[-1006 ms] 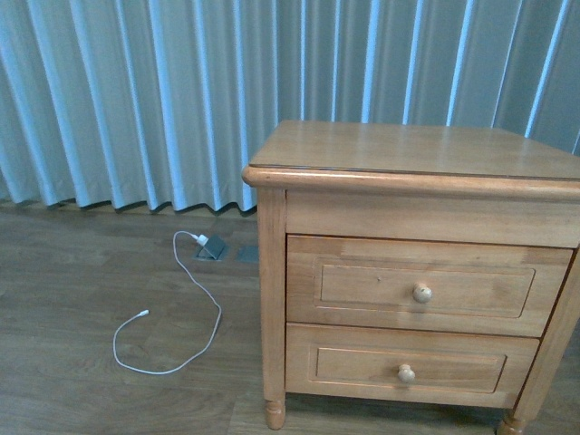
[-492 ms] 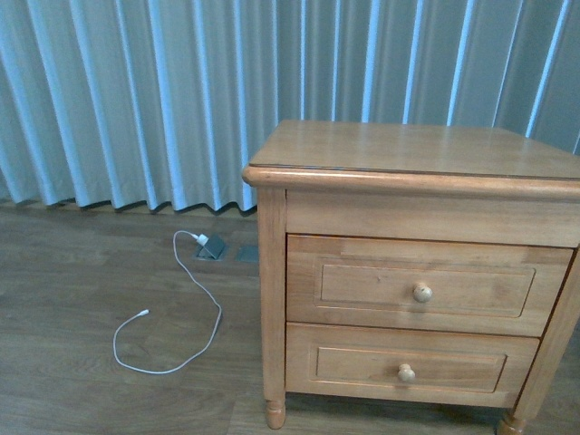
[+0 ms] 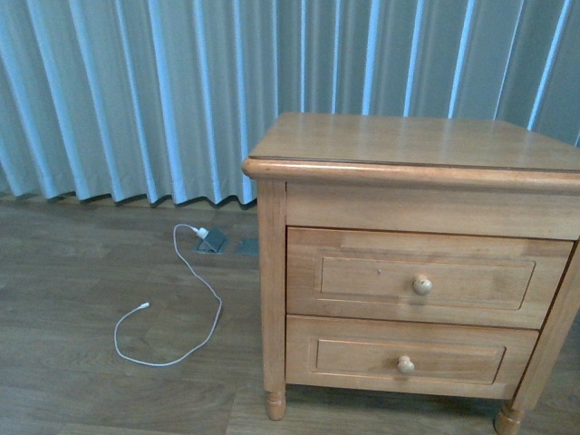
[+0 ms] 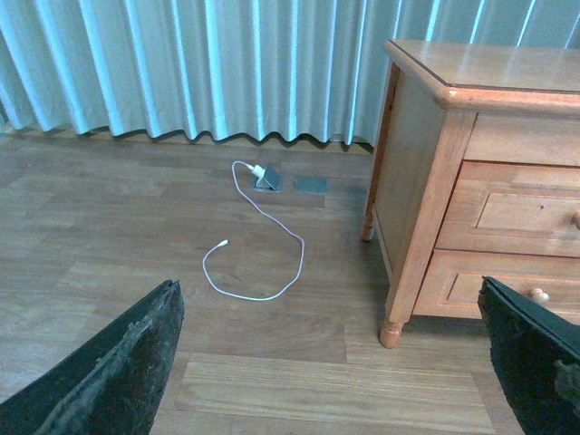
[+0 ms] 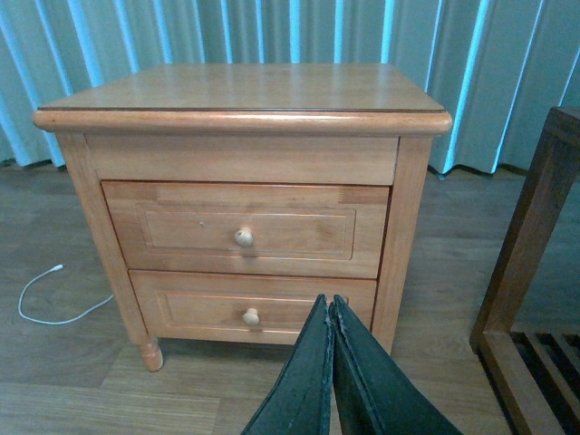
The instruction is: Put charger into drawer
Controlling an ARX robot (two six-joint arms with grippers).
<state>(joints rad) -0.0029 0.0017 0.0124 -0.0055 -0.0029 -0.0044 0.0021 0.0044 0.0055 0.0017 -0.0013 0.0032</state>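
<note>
The charger is plugged into a floor socket left of the nightstand. The drawer (image 3: 362, 276), the upper one of a honey-coloured wooden nightstand (image 3: 408, 145), is closed, its round knob (image 3: 422, 285) facing me. It also shows in the right wrist view as the drawer (image 5: 181, 227) and at the picture's edge in the left wrist view as the drawer (image 4: 526, 213). My left gripper (image 4: 331, 362) is open above bare floor, left of the nightstand, with nothing between its fingers. My right gripper (image 5: 328, 306) is shut and empty, in front of the nightstand's lower part. Neither arm shows in the front view.
A long thin white cable (image 3: 172, 340) lies looped on the wooden floor left of the nightstand, running to a floor socket (image 3: 213, 240). The shallower lower drawer (image 3: 362, 358) is closed. Curtains (image 3: 136, 91) hang behind. A dark wooden frame (image 5: 535, 263) stands right of the nightstand.
The front view has shifted slightly, so the nightstand sits a little higher in the picture. Nothing in the scene itself has moved.
</note>
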